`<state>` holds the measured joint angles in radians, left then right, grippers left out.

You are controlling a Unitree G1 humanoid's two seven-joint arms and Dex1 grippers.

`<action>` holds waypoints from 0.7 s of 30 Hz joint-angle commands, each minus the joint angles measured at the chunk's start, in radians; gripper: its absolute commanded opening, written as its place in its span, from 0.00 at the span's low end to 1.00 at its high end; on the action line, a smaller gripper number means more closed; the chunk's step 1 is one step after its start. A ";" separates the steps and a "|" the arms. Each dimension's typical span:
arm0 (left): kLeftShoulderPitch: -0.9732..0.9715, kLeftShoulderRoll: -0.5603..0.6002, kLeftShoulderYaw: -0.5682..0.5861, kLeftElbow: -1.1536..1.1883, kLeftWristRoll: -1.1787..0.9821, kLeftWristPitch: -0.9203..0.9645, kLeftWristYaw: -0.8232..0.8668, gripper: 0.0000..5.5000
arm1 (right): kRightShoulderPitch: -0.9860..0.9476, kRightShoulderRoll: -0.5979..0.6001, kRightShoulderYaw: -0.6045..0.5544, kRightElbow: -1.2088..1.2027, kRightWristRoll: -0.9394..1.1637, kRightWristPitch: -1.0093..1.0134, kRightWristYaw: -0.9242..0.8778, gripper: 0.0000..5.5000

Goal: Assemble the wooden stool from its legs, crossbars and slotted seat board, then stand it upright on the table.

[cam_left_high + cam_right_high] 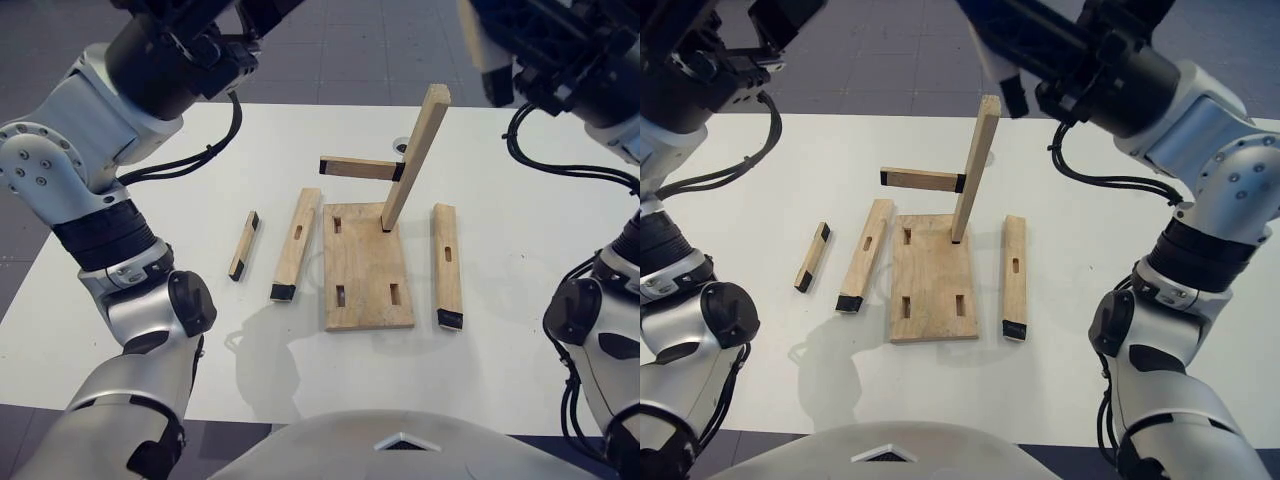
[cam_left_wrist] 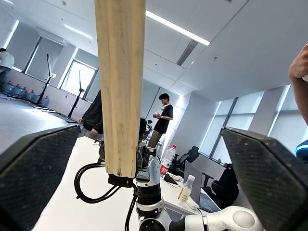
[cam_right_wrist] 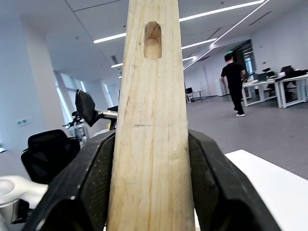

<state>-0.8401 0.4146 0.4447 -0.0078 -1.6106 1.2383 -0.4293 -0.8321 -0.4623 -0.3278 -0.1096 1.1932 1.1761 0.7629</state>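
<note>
The seat board (image 1: 365,285) lies flat at the middle of the table (image 1: 150,330). A standing leg (image 1: 412,160) is planted in its far right slot, leaning slightly. A left loose leg (image 1: 295,243) and a right loose leg (image 1: 447,262) are laid along the board's sides. An attached crossbar (image 1: 358,167) juts toward the table's left edge, and a loose crossbar (image 1: 244,245) lies farther left.

A held leg (image 3: 151,96) is clamped in the right gripper (image 3: 151,139). The left gripper (image 2: 149,130) is spread wide about a wooden bar (image 2: 120,86), which is not touched.

The held leg should probably be lowered plumb into the far left slot, with its mortise turned to the crossbar's free end and the standing leg left unjarred.
</note>
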 commanded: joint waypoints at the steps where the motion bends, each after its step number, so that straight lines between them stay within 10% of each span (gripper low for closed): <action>1: 0.008 0.048 -0.028 0.012 -0.026 0.003 -0.045 1.00 | -0.026 -0.024 0.085 0.008 -0.011 0.001 0.080 0.37; 16: 0.069 0.018 -0.158 -0.074 -0.039 -0.085 0.004 1.00 | -0.054 0.079 0.255 -0.020 -0.076 -0.085 0.100 0.37; 21: 0.092 0.028 -0.174 -0.098 -0.065 -0.105 0.028 0.85 | -0.047 0.072 0.259 -0.021 -0.081 -0.086 0.101 0.37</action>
<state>-0.7604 0.4350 0.2780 -0.0955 -1.6661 1.1418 -0.4139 -0.8784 -0.3880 -0.0743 -0.1185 1.1194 1.0964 0.8631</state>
